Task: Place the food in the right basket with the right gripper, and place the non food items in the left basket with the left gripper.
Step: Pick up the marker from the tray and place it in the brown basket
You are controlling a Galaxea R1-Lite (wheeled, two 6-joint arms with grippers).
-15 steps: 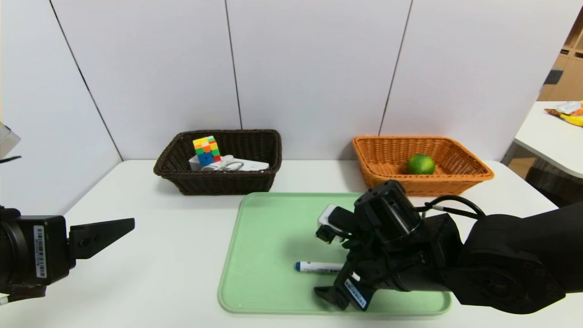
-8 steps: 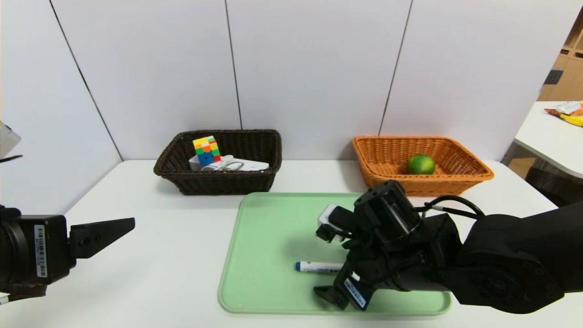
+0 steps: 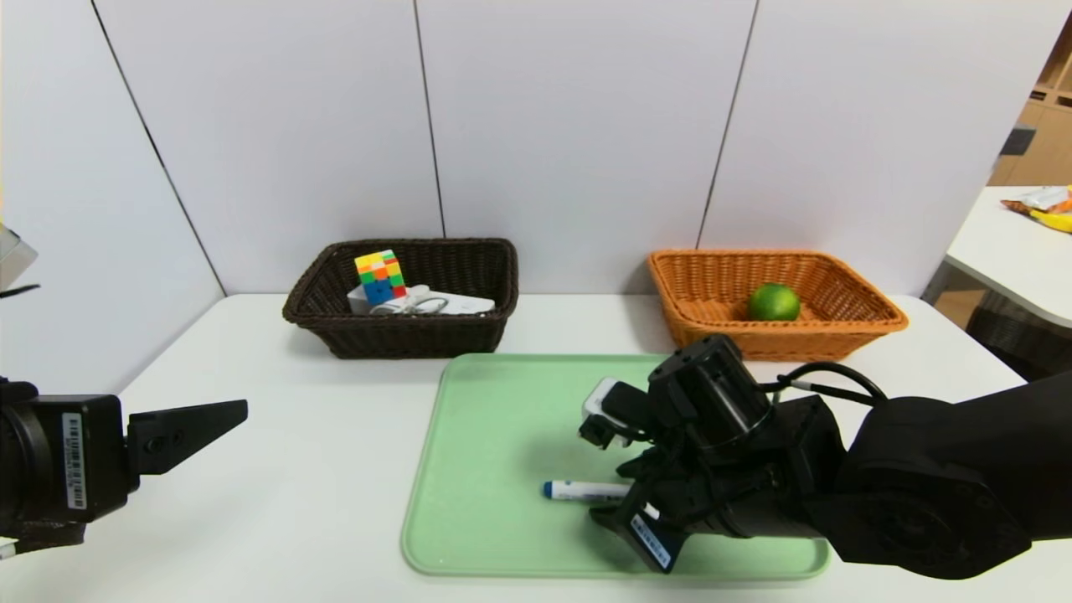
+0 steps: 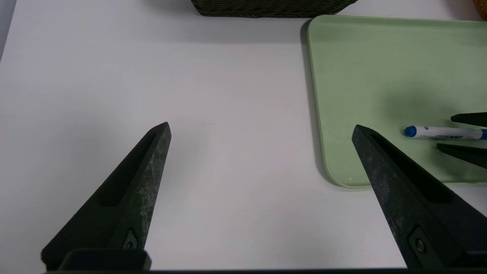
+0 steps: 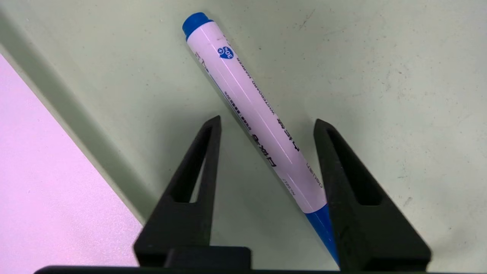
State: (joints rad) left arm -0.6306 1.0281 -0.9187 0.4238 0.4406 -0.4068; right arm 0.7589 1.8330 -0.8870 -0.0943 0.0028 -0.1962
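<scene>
Right gripper [image 5: 267,118] is down over the green tray [image 3: 494,435], fingers apart, one on each side of the white marker [image 3: 586,492]. Gaps show beside the marker near the fingertips, so no pinch there. Marker lies flat on the tray, slanted between the fingers in the right wrist view — blue at both ends, one end partly behind a finger.

Left gripper [image 4: 262,125] is spread wide, nothing between its fingers, over the bare counter [image 3: 276,469] to the left of the tray.

Dark brown basket [image 3: 410,339] sits behind the tray on the left: puzzle cube [image 3: 381,276] in it, tilted, plus the white power strip [image 3: 461,304] with its coiled cord [image 3: 414,303]. Orange-tan basket [image 3: 779,342] is behind the tray on the right — green lime [image 3: 774,302] inside. Off to the far right, a separate white table [image 3: 1013,251] with a yellow item [image 3: 1053,221] and some packaging [image 3: 1043,199] on it.
</scene>
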